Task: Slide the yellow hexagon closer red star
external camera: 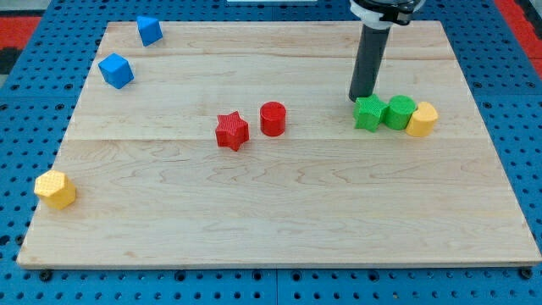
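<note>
At the view's bottom left, close to the edge of the table (296,212), sits the yellow hexagon (55,188), well apart from everything else; the red star (231,131) lies up and to the view's right of it, near the middle, with a red cylinder (273,119) just beside the star on its right. That diagonal is the line you should care about: by my judgement the push has to start from the hexagon's lower left side. My tip (362,99) is far off on the view's right, touching or almost touching the top edge of a green star (368,113), so it would have to cross the table and skirt the two red pieces first. There is no claw on this arm, only a bare rod, so nothing is held. Take care with the second yellow block (422,119), beside the green cylinder (400,112): its shape is hard to make out, while the left one shows flat facets. The arm above the rod's holder is cut off by the frame
</note>
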Tool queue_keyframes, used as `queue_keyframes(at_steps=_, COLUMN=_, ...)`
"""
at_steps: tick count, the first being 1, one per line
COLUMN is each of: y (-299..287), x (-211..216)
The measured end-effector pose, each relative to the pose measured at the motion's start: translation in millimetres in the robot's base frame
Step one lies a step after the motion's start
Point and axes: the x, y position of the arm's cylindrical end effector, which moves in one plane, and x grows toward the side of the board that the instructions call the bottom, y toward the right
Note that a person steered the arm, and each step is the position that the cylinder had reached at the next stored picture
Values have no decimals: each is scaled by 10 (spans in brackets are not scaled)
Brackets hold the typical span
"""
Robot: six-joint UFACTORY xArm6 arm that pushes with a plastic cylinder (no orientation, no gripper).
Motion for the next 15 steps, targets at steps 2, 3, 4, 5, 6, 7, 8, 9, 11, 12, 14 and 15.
queue_keyframes(at_steps=2, y=-724, x=-150)
queue_keyframes(at_steps=3, y=-1692, x=-319)
queue_keyframes(at_steps=4, y=-2653, x=-234)
queue_keyframes(at_steps=5, y=-3400, x=343)
queue_keyframes(at_steps=6, y=-4283, x=768)
queue_keyframes(at_steps=7, y=-4309, x=1195)
queue_keyframes(at_steps=8, y=-4242, x=1653)
queue_keyframes(at_steps=9, y=-3783, x=1798)
queue_keyframes(at_steps=11, y=-2701, x=1796)
queue_keyframes(at_steps=12, y=-3190, x=1865)
queue_keyframes(at_steps=14, y=-3652, x=1864)
queue_keyframes(at_steps=15, y=-3724, x=1864)
